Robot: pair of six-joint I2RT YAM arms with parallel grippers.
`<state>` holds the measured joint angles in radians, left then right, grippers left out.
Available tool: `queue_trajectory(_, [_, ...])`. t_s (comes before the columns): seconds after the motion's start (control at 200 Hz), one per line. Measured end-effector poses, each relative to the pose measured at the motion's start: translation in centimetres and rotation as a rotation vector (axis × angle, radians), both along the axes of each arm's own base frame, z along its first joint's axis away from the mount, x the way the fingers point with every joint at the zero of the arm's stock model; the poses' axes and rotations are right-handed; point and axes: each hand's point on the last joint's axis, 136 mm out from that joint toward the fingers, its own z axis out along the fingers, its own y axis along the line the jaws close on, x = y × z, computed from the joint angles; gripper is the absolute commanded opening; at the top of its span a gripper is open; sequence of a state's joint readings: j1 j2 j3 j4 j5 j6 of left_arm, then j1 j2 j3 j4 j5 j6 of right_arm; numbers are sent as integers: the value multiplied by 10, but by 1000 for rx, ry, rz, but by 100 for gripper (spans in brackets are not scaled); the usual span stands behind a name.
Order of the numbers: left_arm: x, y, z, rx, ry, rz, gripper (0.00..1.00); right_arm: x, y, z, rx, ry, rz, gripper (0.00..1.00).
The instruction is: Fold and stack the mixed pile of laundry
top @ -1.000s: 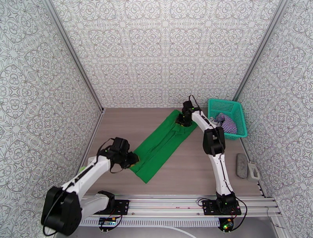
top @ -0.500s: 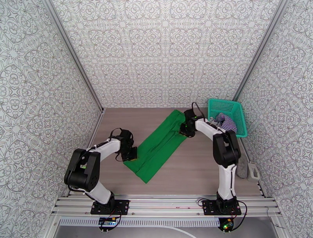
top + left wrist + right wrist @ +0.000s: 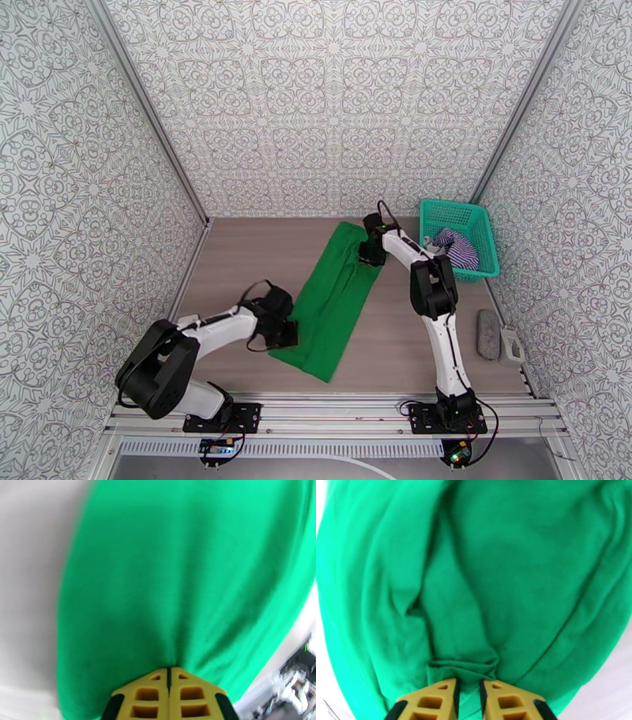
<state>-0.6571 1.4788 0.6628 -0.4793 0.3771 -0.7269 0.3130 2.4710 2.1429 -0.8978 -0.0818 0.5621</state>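
Observation:
The bright green T-shirt (image 3: 336, 300) lies on the table as a long narrow strip, running from the far middle toward the near left. My left gripper (image 3: 288, 333) is shut on its near left edge; in the left wrist view the yellow fingertips (image 3: 169, 675) meet with the green cloth (image 3: 177, 578) pinched between them. My right gripper (image 3: 370, 256) is at the strip's far right end. In the right wrist view it (image 3: 468, 687) is shut on a small bunched fold of the shirt (image 3: 493, 578). The purple-and-white striped top (image 3: 457, 246) lies crumpled in the basket.
The teal mesh basket (image 3: 452, 204) stands at the far right against the patterned wall. A grey oblong object (image 3: 488, 333) and a white piece (image 3: 512, 346) lie at the right edge. An aluminium rail (image 3: 340, 406) carries both arm bases along the near edge.
The left gripper closed on the shirt's near edge and swung it right and toward the near side, turning the strip more upright. The right gripper closed on the far end and stayed near it.

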Motion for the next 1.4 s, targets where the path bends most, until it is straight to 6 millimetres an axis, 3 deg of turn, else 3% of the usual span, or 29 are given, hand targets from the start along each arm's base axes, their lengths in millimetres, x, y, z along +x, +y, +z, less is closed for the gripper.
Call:
queue_trajectory(0.145, [-31,-35,2,-52,40,-44,0,15,9,1,14,-16,47,23])
queue_trajectory(0.235, [-38,-46,3,-71,53,-46,0,22,15,2,32,-31,67,23])
queue_trajectory(0.42, [-27,-48,9,-65,31,-14,2,23,18,4,44,-35,91,24])
queue_trajectory(0.55, [-5,-48,34,-93,-28,15,1,21,17,8,41,-35,100,25])
queue_trajectory(0.64, [21,-44,58,-139,-104,45,0,3,13,20,42,-24,98,26])
queue_trajectory(0.705, [37,-37,65,-150,-139,64,0,-14,9,35,50,-30,93,26])
queue_trajectory(0.82, [53,-22,56,-122,-152,73,0,-46,7,67,85,-71,82,26])
queue_trajectory(0.905, [56,-17,44,-97,-137,61,0,-62,11,79,103,-98,88,25])
queue_trajectory(0.99, [53,-17,33,-83,-114,37,0,-70,17,70,106,-89,95,24])
queue_trajectory(1.25, [33,-42,14,-81,-77,-53,0,-82,12,-4,45,44,81,23])
queue_trajectory(1.4, [26,-54,11,-92,-77,-74,0,-61,13,1,29,4,71,22])
